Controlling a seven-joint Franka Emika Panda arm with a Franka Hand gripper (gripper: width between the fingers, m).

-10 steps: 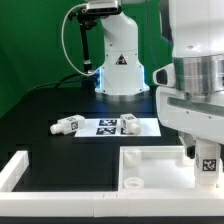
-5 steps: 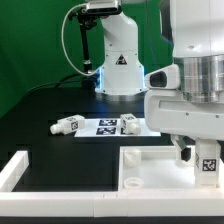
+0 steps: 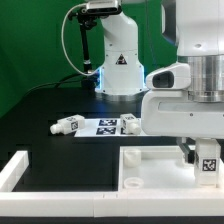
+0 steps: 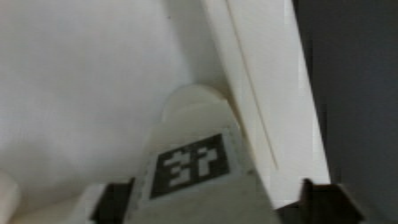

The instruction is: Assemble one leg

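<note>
- The leg (image 3: 208, 163) that matters here stands upright at the exterior view's right edge, directly beneath the gripper (image 3: 203, 152), over the right part of the white panel (image 3: 150, 166).
- In the wrist view the same leg (image 4: 199, 150) runs straight away from the camera between the two dark fingertips (image 4: 116, 197), tagged face toward the lens, so its long axis lies in line with the gripper's own axis.
- The gripper (image 4: 217, 200) is still closing on the leg: each fingertip sits at one side of it, and the blur keeps me from confirming contact on both sides.
- The leg's lower end points down at the panel, close beside the raised white edge (image 4: 267, 100) that fills the wrist view next to it.
- Neither view shows a socket under the leg, nor how far its lower end sits in the panel.
- My judgement: the coming move turns on this vertical alignment, since the leg has to turn about its own axis to screw into the corner, and any tilt would make it jam.
- A spare leg (image 3: 68, 126) lies on its side on the black table (image 3: 40, 115), just beside the marker board (image 3: 110, 127), and another leg (image 3: 129, 122) rests on the board; both are well apart from the gripper.
</note>
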